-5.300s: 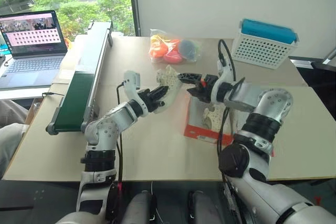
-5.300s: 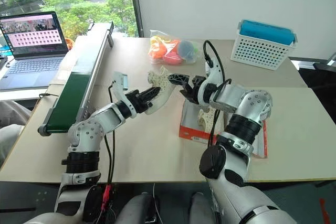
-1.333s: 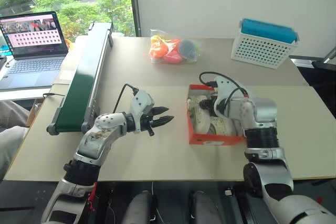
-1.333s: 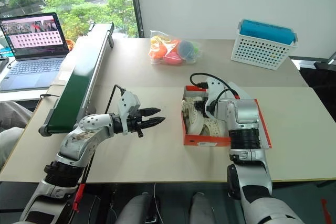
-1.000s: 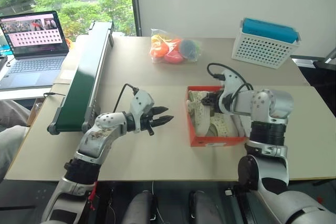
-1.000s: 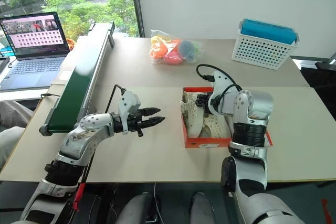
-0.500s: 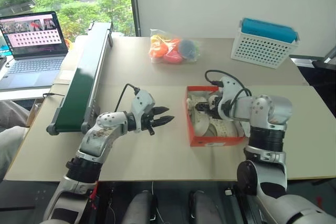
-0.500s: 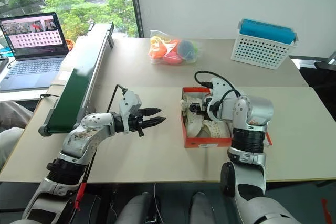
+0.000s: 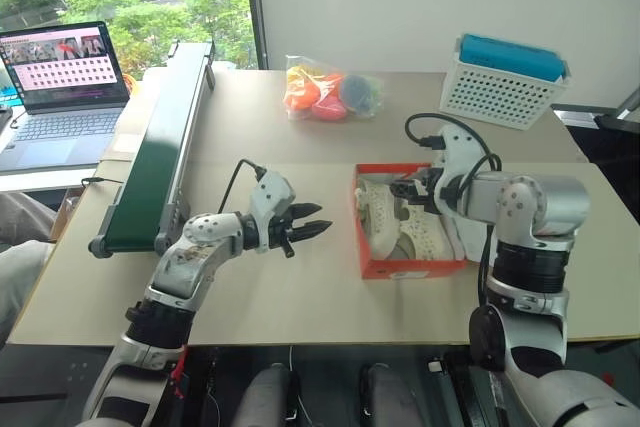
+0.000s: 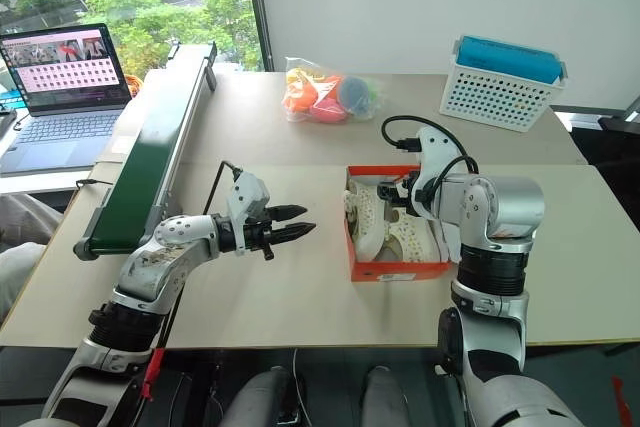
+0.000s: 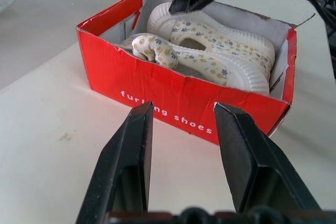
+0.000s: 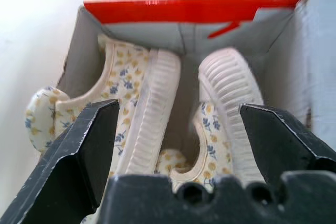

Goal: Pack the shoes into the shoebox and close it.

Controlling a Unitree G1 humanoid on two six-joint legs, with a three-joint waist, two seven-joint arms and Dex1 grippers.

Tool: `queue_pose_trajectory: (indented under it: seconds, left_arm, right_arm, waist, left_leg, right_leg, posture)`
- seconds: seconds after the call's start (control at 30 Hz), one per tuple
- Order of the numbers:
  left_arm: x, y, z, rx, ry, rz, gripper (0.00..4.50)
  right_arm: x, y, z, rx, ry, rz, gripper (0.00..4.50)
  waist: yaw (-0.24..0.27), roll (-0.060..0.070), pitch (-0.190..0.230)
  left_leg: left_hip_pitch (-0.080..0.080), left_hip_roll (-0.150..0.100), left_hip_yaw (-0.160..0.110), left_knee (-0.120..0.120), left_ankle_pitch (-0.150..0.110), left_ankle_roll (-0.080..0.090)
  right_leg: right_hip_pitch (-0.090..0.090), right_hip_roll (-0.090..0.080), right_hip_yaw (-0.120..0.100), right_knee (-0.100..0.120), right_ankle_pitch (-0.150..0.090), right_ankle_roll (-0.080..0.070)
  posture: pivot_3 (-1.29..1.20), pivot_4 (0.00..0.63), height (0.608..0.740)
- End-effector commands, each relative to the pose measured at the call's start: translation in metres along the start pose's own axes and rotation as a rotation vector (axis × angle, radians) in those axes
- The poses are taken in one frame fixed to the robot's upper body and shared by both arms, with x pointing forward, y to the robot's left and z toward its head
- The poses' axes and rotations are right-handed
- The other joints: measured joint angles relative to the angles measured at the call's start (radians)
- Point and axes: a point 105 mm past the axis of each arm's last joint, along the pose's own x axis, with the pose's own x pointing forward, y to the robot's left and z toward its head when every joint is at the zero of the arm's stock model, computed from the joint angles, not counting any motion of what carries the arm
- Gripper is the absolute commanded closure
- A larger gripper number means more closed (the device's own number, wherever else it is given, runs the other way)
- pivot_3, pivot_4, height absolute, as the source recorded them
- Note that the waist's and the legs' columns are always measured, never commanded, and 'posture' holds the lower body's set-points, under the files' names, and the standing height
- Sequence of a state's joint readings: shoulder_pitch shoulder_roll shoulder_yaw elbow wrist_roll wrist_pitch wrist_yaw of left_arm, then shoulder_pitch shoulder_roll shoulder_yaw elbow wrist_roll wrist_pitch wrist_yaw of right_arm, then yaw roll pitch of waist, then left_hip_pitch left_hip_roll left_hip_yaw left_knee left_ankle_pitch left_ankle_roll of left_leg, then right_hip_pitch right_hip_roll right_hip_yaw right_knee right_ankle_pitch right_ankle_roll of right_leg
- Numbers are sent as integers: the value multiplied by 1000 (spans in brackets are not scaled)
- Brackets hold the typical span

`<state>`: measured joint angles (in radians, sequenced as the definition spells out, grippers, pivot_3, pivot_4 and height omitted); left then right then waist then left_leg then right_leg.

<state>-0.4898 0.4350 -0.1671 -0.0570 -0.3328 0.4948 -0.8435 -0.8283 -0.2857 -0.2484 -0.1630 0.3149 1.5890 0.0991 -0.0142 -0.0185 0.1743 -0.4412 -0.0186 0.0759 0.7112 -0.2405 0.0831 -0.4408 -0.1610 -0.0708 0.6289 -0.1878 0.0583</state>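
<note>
Shoes (image 12: 157, 114) inside shoebox (image 11: 178, 95), right claw (image 12: 178, 129) spread above

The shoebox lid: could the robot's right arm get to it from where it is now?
Probably yes. The right gripper hangs open over the shoes in the shoebox, holding nothing. The lid seems to lie on the right side, beneath that arm, mostly hidden, so I cannot confirm a clear way.
</note>
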Motion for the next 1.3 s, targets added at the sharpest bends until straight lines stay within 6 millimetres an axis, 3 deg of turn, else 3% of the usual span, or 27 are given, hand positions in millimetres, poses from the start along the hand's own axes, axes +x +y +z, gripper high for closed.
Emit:
queue_pose_trajectory:
  seconds: [0.03,0.17,0.3,0.43,0.63,0.7,0.77,0.9,1.03,1.2,1.3]
  left_arm:
    - [0,1,14,51,-38,-7,2539]
    - [0,-1,18,55,-53,-17,2539]
    - [0,-11,23,51,-78,-69,2539]
    - [2,-14,21,54,-71,-87,2539]
    - [6,-17,22,55,-71,-119,2539]
    - [8,-18,21,53,-71,-123,2539]
    - [9,-17,21,52,-71,-126,2539]
    - [11,-19,20,47,-70,-137,2539]
    - [12,-21,19,45,-69,-147,2539]
    - [13,-21,21,46,-74,-144,2539]
    - [13,-20,22,44,-75,-140,2539]
  right_arm:
    - [-19,-5,17,-21,-93,-21,215]
    - [-49,-16,23,-80,-184,27,215]
    - [-88,-34,12,-152,-218,92,215]
    - [-104,-47,0,-114,-232,102,1253]
    - [-120,-67,-37,-37,-192,30,3412]
    - [-129,-77,-66,-88,-67,-44,4068]
    - [-138,-81,-92,-137,57,-85,4411]
    - [-142,-74,-119,-182,195,-55,4411]
    - [-128,-75,-129,-114,204,-75,4411]
    - [-99,-98,-136,104,154,-257,4411]
    - [-92,-113,-135,207,129,-355,4411]
  waist:
    - [0,0,0]
    - [10,0,0]
    - [21,0,0]
    - [18,0,0]
    - [26,-1,0]
    - [34,0,0]
    - [42,0,0]
    - [34,0,0]
    - [27,-1,0]
    - [28,-1,-1]
    - [33,0,-1]
  left_leg:
    - [0,0,0,0,0,0]
    - [-1,-1,0,0,0,0]
    - [-2,-1,0,0,-1,2]
    - [-1,0,0,1,-5,8]
    - [0,1,0,1,-5,8]
    - [-1,0,0,1,-5,9]
    - [-1,-1,0,1,-6,10]
    - [-1,-1,0,4,-8,12]
    - [1,2,0,4,-8,12]
    - [1,1,0,2,-7,11]
    - [-1,0,1,3,-7,11]
  right_leg:
    - [0,0,0,0,0,0]
    - [0,-1,0,-1,0,1]
    - [1,-1,-1,-3,-1,1]
    - [1,-2,0,-3,0,1]
    - [2,-2,0,-3,0,1]
    - [2,-3,0,-3,-1,1]
    - [2,-4,0,-3,-2,3]
    - [4,-5,0,-4,-2,3]
    - [6,-3,1,-5,-5,9]
    - [4,-3,3,-5,-2,3]
    - [3,-3,3,-4,-2,3]
  posture:
    - [0,150,699]
    - [0,150,699]
    - [0,150,699]
    - [0,150,699]
    - [0,150,699]
    - [0,150,699]
    - [0,150,699]
    - [0,150,699]
    - [0,150,699]
    - [0,150,699]
    - [0,150,699]
